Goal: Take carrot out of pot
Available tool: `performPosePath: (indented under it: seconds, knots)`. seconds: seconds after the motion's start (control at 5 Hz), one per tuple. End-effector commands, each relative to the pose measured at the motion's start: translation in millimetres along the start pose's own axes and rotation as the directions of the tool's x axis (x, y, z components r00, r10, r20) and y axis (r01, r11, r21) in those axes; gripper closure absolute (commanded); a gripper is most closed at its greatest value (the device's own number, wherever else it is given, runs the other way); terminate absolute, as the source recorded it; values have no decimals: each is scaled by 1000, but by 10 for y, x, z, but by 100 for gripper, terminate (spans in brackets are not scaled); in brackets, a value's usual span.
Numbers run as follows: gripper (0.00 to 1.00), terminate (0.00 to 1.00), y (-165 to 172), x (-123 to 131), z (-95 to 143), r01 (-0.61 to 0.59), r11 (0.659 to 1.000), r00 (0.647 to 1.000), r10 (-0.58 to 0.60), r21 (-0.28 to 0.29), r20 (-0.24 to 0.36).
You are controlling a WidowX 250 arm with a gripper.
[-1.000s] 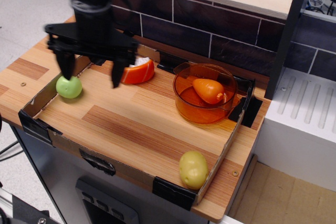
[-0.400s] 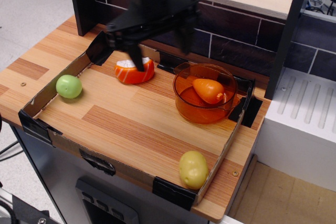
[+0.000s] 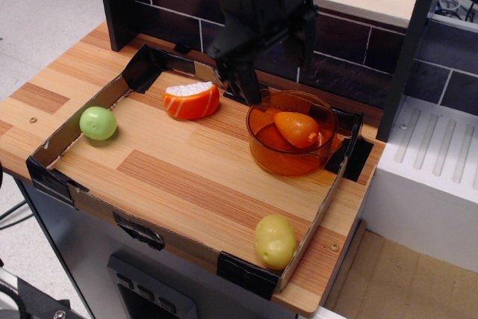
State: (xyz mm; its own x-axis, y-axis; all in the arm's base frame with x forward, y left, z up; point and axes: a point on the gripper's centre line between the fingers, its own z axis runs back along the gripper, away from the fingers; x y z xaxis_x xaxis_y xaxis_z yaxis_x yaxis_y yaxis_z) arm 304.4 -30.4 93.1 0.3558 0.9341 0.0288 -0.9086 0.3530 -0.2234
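The orange carrot [image 3: 296,128] lies inside the translucent orange pot [image 3: 263,151] at the right of the wooden tray. My black gripper [image 3: 278,61] hangs open above the pot's back rim, a little behind and left of the carrot, with nothing between its fingers. One finger [image 3: 246,82] reaches down by the pot's left back edge; the other finger [image 3: 308,35] is higher at the right.
An orange-and-white wedge slice [image 3: 192,100] lies left of the pot. A green ball [image 3: 98,123] sits at the tray's left side. A yellow-green potato-like lump [image 3: 275,241] sits at the front right corner. Low cardboard walls [image 3: 56,147] ring the tray; a dark brick wall [image 3: 336,42] stands behind.
My gripper has swept from the left side of the tray, near the green ball, to the right and back, and now stands over the pot. It stays open. The objects have not moved.
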Motion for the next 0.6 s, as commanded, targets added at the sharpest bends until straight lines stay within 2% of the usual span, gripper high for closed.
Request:
performPosePath:
  seconds: [0.0,0.4]
  knots:
    - [0,0,-207,64,-156,-81,996,996,79,29,42]
    - [0,0,-238,44,-361,-101,994,994,99,41,54]
